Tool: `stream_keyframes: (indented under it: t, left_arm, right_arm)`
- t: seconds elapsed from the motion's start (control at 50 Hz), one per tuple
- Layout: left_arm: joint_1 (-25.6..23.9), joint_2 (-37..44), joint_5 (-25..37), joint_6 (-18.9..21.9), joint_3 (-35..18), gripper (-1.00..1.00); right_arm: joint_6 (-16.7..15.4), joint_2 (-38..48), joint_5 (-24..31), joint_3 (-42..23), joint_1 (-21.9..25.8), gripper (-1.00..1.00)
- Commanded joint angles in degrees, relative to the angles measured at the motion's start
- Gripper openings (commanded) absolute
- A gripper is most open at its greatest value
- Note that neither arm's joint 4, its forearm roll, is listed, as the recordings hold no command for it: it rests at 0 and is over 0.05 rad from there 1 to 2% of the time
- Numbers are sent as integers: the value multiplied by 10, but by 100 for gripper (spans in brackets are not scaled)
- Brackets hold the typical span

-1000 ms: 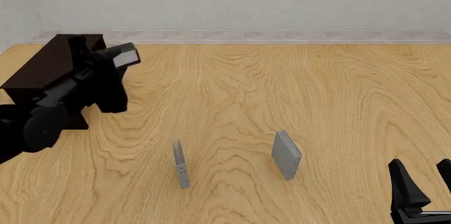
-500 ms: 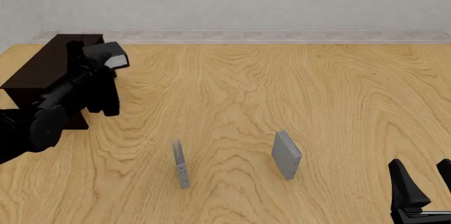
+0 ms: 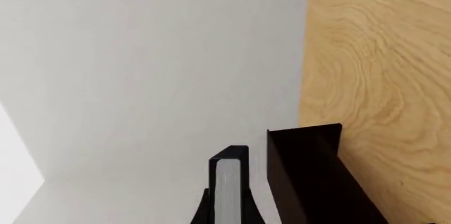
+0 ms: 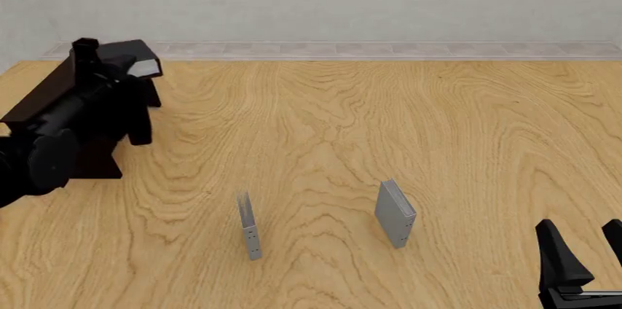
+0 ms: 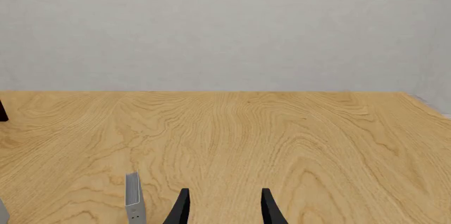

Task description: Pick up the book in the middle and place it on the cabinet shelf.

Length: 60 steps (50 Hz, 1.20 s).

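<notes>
- Carrying the book [image 4: 138, 58], the left gripper [image 4: 124, 76] is at about ten o'clock in the front view, over the far end of the cabinet [image 4: 44, 101]; half a second ago the book was lower and nearer the table's middle, so it has travelled up and toward the wall. I judge the placing step close, with lowering and release left.
- Two grey books stay standing on the table [image 4: 389, 127]: the thin one [image 4: 249, 226] at seven o'clock, the small one [image 4: 395, 214] at about five. The right gripper [image 4: 583, 254] waits at the four o'clock corner, jaws parted and empty.
- Left wrist view: the book's white page edge [image 3: 229, 192] stands clamped between the jaws, just beside the cabinet's dark end [image 3: 310, 176].
- Right wrist view: spread fingertips [image 5: 181, 208], nothing between them; the small book [image 5: 132, 197] nearby.
</notes>
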Motion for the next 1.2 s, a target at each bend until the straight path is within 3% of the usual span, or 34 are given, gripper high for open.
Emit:
stream_keyframes:
  t: [0.02, 0.6, 1.2]
  left_arm:
    - [18, 3, -7, 11, -22, -100]
    - [99, 74, -19, -33, -78, -100]
    - [133, 127, -36, -66, -114, -100]
  right_arm:
    - [0, 0, 0, 0, 0, 100]
    - [0, 0, 0, 0, 0, 100]
    - [0, 0, 0, 0, 0, 100]
